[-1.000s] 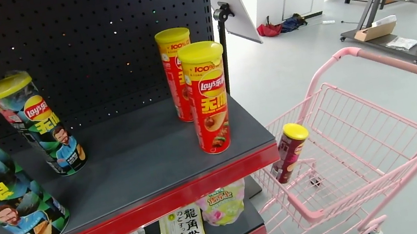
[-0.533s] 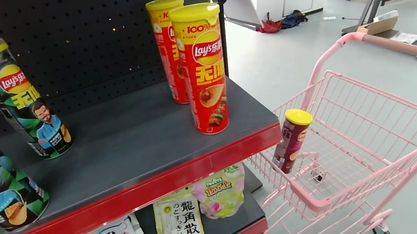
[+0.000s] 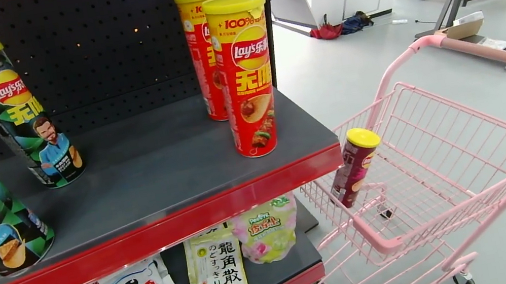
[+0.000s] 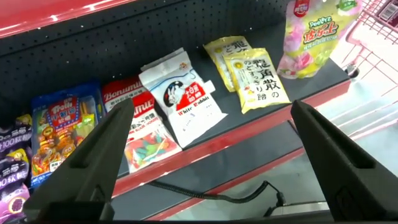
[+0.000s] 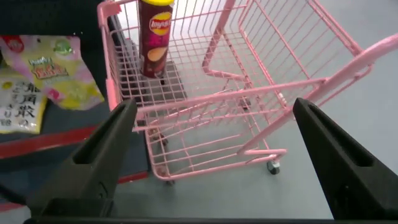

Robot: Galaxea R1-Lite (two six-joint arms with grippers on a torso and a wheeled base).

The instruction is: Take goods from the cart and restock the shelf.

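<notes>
Right hand (image 5: 214, 165) gapes wide and empty, facing the cart (image 5: 249, 92); the purple chip can (image 5: 154, 34) leans in the corner ahead of it, well apart (propped nearly upright, likely easy to side-grip). Left hand (image 4: 211, 158), also wide, faces the lower shelf (image 4: 249, 127).

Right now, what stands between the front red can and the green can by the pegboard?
Nothing; the head view shows only bare grey shelf between the front red can and that green can.
</notes>
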